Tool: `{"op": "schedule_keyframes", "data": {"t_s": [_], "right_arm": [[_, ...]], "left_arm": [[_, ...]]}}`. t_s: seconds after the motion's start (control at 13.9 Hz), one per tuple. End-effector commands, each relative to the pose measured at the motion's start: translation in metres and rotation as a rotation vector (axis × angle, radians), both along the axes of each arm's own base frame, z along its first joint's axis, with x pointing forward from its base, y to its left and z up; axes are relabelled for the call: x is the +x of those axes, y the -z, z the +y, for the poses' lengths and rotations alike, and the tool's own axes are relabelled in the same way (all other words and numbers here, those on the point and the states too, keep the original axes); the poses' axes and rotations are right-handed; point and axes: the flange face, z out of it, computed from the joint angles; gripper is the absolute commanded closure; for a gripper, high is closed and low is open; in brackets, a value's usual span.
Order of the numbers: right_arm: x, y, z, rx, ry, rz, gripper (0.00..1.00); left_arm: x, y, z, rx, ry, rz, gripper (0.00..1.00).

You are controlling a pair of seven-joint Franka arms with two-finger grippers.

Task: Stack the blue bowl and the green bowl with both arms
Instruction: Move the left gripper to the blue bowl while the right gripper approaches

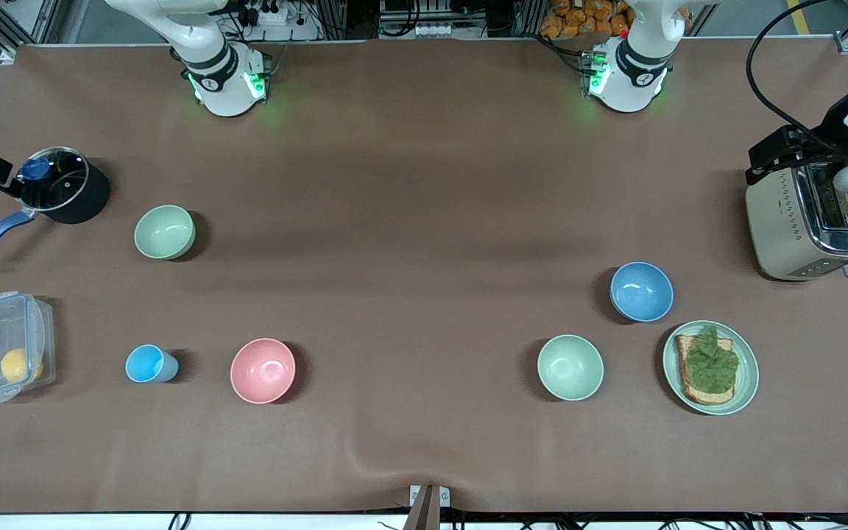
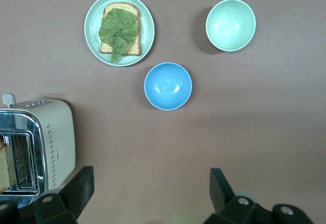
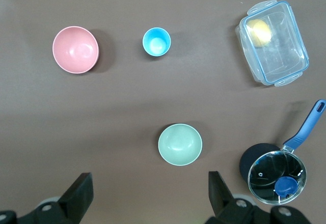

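Note:
The blue bowl [image 1: 642, 291] stands upright toward the left arm's end of the table and also shows in the left wrist view [image 2: 168, 86]. The green bowl [image 1: 165, 232] stands upright toward the right arm's end and also shows in the right wrist view [image 3: 180, 144]. My left gripper [image 2: 152, 183] is open and empty, high over bare cloth, apart from the blue bowl. My right gripper [image 3: 150, 186] is open and empty, high over bare cloth, apart from the green bowl. Both grippers show in the front view.
A paler mint bowl [image 1: 570, 366] and a green plate [image 1: 749, 375] with toast and lettuce sit nearer the front camera than the blue bowl. A toaster [image 1: 785, 221] is at the left arm's end. A pink bowl [image 1: 263, 370], light-blue cup [image 1: 148, 364], plastic box [image 1: 1, 346] and lidded pot [image 1: 63, 185] sit toward the right arm's end.

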Motion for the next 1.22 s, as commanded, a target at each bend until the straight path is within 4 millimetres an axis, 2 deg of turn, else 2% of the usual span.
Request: {"op": "schedule_keyframes", "data": {"t_s": [0.0,0.22,0.29,0.36,0.43,0.5,0.65,0.72,0.79,0.93,1.15], "right_arm": [[0.004,0.009,-0.003,0.015,0.013,0.008,0.0],[0.008,0.018,-0.007,0.015,0.021,0.019,0.0],[0.023,0.037,-0.007,0.012,0.021,0.035,0.0],[0.03,0.047,0.002,-0.006,0.003,0.053,0.0],[0.03,0.047,0.004,-0.008,0.003,0.051,0.0],[0.031,0.05,-0.005,0.001,0.017,0.056,0.0],[0.052,0.102,-0.018,0.0,0.03,0.14,0.0],[0.053,0.101,-0.026,0.013,0.025,0.124,0.0],[0.051,0.104,-0.045,0.018,0.017,0.124,0.0],[0.051,0.11,-0.059,0.023,-0.049,0.131,0.0],[0.052,0.138,-0.081,0.032,-0.136,0.187,0.0]], "left_arm": [[-0.002,-0.001,0.002,0.005,-0.011,-0.004,0.0],[0.001,0.006,0.002,0.001,0.0,0.015,0.0],[0.002,0.007,0.01,-0.002,-0.007,0.019,0.0],[0.003,0.01,0.023,-0.013,-0.032,0.035,0.0],[0.008,0.018,0.032,-0.02,-0.054,0.054,0.0],[0.014,0.026,0.033,-0.015,-0.066,0.066,0.0],[0.022,0.041,0.041,-0.02,-0.079,0.092,0.0],[0.027,0.05,0.055,-0.029,-0.1,0.107,0.0],[0.032,0.062,0.064,-0.03,-0.108,0.127,0.0],[0.049,0.097,0.075,-0.027,-0.113,0.168,0.0],[0.076,0.155,0.079,-0.035,-0.129,0.204,0.0]]}}
